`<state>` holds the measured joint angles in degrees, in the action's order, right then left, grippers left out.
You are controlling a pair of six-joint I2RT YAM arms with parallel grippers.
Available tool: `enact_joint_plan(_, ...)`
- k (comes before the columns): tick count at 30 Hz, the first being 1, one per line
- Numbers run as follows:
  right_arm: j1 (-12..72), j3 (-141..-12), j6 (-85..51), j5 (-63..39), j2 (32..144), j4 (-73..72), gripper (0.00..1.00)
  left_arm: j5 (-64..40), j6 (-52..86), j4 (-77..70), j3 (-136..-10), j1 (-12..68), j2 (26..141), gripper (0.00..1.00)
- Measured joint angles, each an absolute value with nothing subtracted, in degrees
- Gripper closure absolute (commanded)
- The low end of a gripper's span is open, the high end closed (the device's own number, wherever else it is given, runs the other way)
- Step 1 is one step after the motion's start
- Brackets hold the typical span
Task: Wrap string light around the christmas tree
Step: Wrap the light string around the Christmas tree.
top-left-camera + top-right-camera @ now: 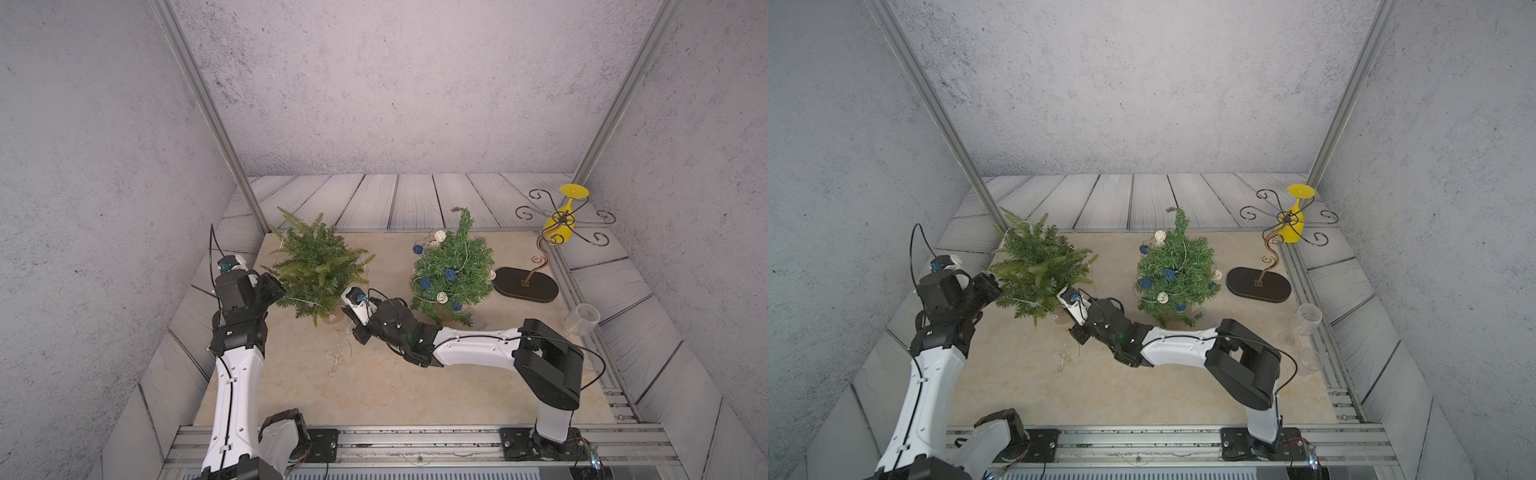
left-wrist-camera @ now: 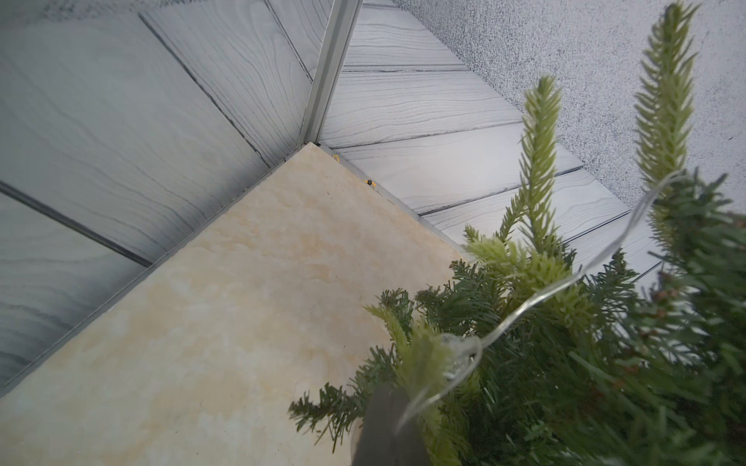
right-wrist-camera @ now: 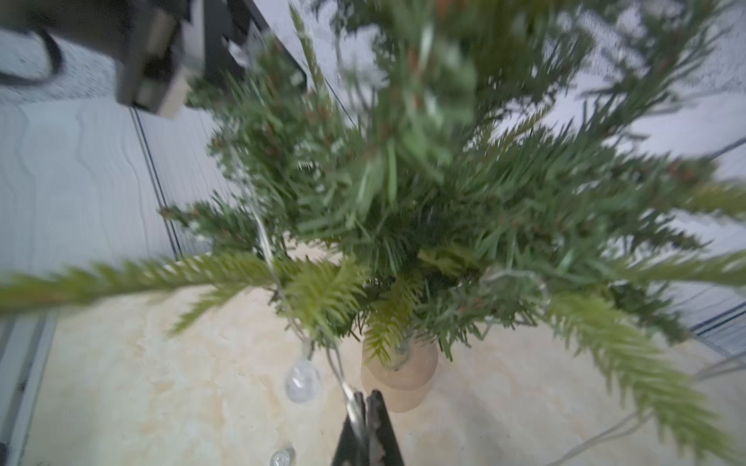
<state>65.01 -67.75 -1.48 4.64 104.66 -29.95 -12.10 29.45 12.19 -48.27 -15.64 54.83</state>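
The christmas tree [image 1: 313,270] [image 1: 1038,266] stands in a small tan pot [image 3: 399,363] at the back left of the table. A thin clear string light [image 2: 565,282] with clear bulbs runs over its branches. The slack [image 1: 338,353] [image 1: 1065,357] lies on the table in front of the tree. My left gripper [image 1: 276,291] reaches into the tree's left side; one dark finger [image 2: 387,427] shows, shut with the wire running out of it. Close to the pot, my right gripper [image 3: 365,397] [image 1: 348,316] is shut on the wire; a bulb [image 3: 300,381] hangs beside it.
A second tree [image 1: 453,266] with blue and white balls stands just right of my right wrist. Further right are a black oval stand [image 1: 525,284] with curled wire arms, a yellow glass [image 1: 561,220] hanging on it, and a clear glass [image 1: 582,320]. Grey walls close in on three sides.
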Motion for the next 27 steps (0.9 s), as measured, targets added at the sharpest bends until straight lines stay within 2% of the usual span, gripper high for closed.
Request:
enact_joint_plan(6, 68.45, -67.77, 1.19, 4.43, 100.75, -25.52, 1.00, -12.99, 31.22, 11.97, -48.38, -16.34, 54.87, 1.00)
enact_joint_plan(14, 73.17, -67.75, 5.17, 4.43, 96.25, -19.94, 1.00, -19.38, 36.27, 11.38, -48.51, -23.73, 54.61, 1.00)
enact_joint_plan(20, 73.93, -67.75, 6.31, 4.67, 89.80, -19.31, 1.00, -22.50, 37.93, 11.77, -51.22, -25.78, 54.41, 1.00)
enact_joint_plan(27, 74.56, -67.75, 7.60, 2.20, 88.20, -17.87, 1.00, -23.79, 38.41, 12.14, -51.70, -28.12, 54.15, 1.00)
